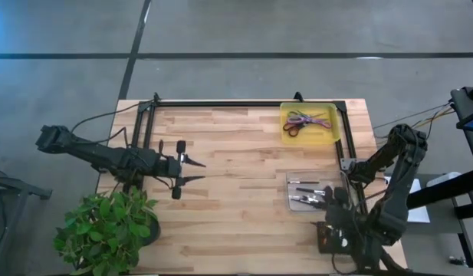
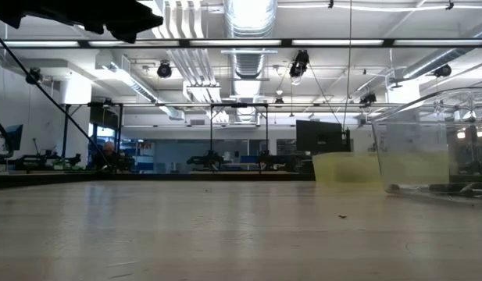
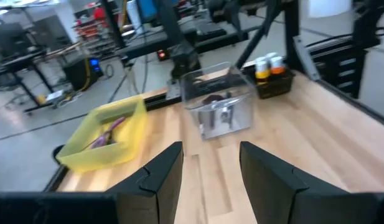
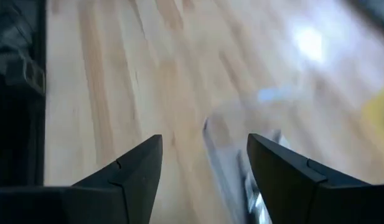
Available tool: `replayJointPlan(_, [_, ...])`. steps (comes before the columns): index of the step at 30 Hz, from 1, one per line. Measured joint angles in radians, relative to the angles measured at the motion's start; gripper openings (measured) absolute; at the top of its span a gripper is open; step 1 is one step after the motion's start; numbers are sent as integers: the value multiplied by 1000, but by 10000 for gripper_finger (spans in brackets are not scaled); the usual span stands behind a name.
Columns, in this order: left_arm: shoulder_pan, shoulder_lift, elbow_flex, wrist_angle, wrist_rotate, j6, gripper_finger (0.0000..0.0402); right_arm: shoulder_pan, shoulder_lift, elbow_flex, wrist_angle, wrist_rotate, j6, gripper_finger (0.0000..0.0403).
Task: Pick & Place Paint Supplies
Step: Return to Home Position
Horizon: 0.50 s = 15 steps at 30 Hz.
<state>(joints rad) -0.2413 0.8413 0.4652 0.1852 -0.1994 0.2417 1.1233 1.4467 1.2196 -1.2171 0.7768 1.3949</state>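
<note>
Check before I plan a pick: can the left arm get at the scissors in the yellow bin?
Probably: the left gripper is open, bare table lies between it and the open-topped yellow bin, and the scissors lie uncovered. Reach unsure.

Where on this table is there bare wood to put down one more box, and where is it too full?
Bare wood: the wide middle, between the left gripper and the clear bin; also the strip from the plant toward the right arm. Crowded: the right side, with the yellow bin, clear bin and right gripper close together.
</note>
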Motion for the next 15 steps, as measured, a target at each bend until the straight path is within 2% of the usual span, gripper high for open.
replayJointPlan(3, [45,6,0,14,3,-7,165,-19,-50,-13,55,104,-134,234])
replayJointPlan(5, [93,16,0,35,43,-16,165,-32,-92,-41,141,152,-261,234])
replayJointPlan(9, [230,38,-1,79,260,-31,165,-64,-196,-128,413,195,-561,234])
replayJointPlan(12, [332,39,-25,89,343,-57,165,-80,-266,-218,632,194,-754,234])
replayJointPlan(15, [384,38,-85,120,447,-89,165,-86,-317,-298,782,185,-870,234])
